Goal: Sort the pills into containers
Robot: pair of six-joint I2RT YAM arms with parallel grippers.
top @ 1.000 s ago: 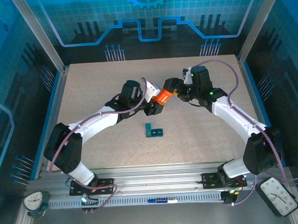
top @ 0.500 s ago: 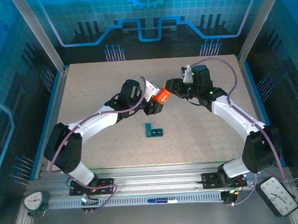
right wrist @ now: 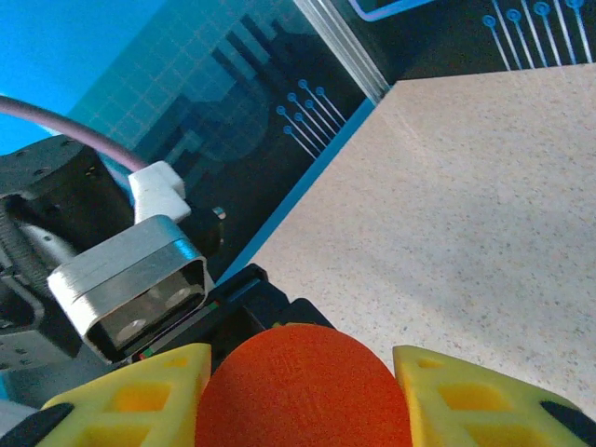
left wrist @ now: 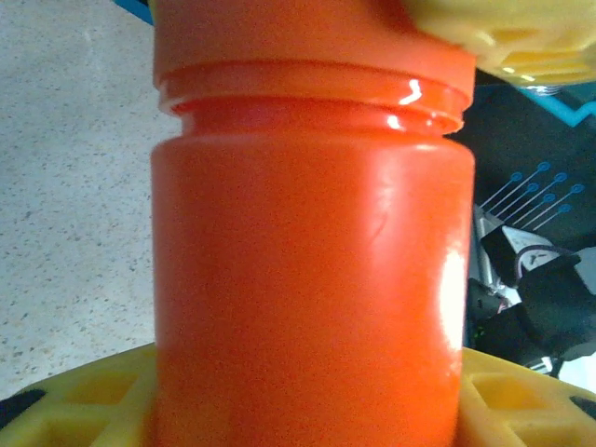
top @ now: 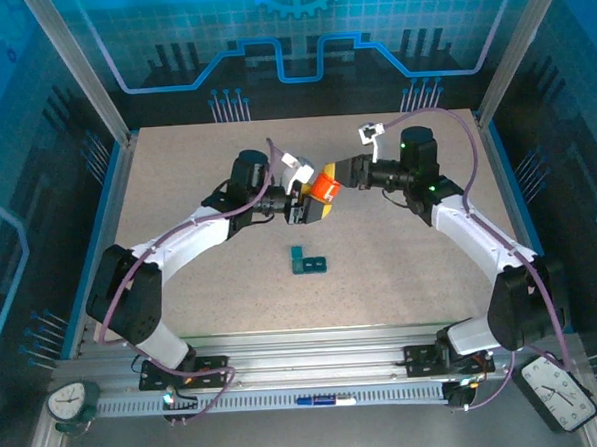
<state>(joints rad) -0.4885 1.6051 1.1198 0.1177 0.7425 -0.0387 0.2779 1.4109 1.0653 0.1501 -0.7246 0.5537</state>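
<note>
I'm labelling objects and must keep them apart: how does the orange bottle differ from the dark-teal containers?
The orange bottle is a bright round cylinder; the containers are a low dark-teal piece of joined square cells. The orange bottle is held between the left hand and the right hand; the containers lie untouched on the table. Both look like smooth plastic.

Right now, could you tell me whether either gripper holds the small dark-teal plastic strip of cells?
No, that strip lies on the speckled table, while the left gripper and right gripper clasp the orange plastic bottle.
</note>
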